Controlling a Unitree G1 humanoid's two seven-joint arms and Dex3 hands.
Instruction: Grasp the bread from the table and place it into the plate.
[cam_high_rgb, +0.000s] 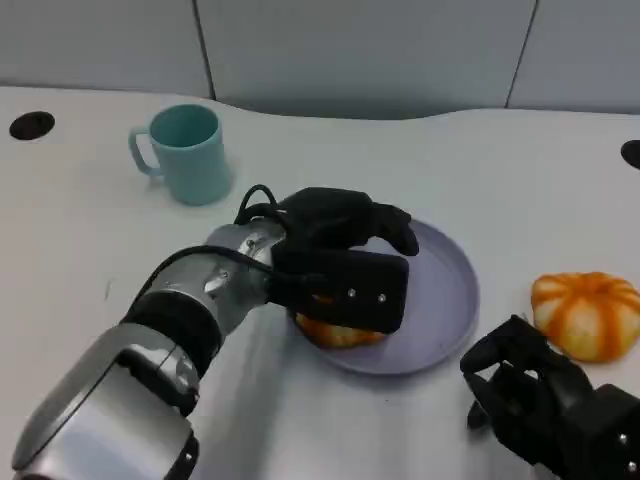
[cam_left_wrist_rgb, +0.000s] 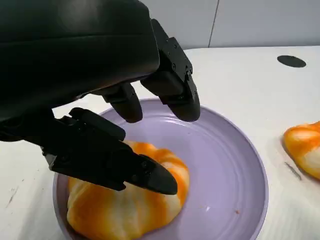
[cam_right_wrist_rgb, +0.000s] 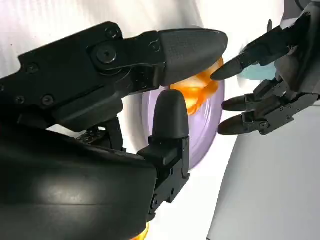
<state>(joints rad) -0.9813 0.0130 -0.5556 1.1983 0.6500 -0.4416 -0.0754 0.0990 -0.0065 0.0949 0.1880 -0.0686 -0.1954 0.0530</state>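
A: Item one, bread. Location?

B: Lying in the plate, on its near-left rim side. It sits low on the dish floor, so I judge it delivered rather than carried.

A: Item two, left hand. Condition?

B: Poised over the bread, fingers spread above it and the thumb alongside. In the left wrist view there is a gap between fingers and crust; whether the thumb brushes the bread is hard to say. Holding nothing, likely so the bread stays put as the hand lifts off.

A: Item three, right hand?

B: At the table's near-right edge, fingers loosely curled, empty. Parked clear of the plate, probably to leave the left arm room.

A: Sundries?

B: A second bun beside the plate toward the right edge; a teal mug toward the far-left.
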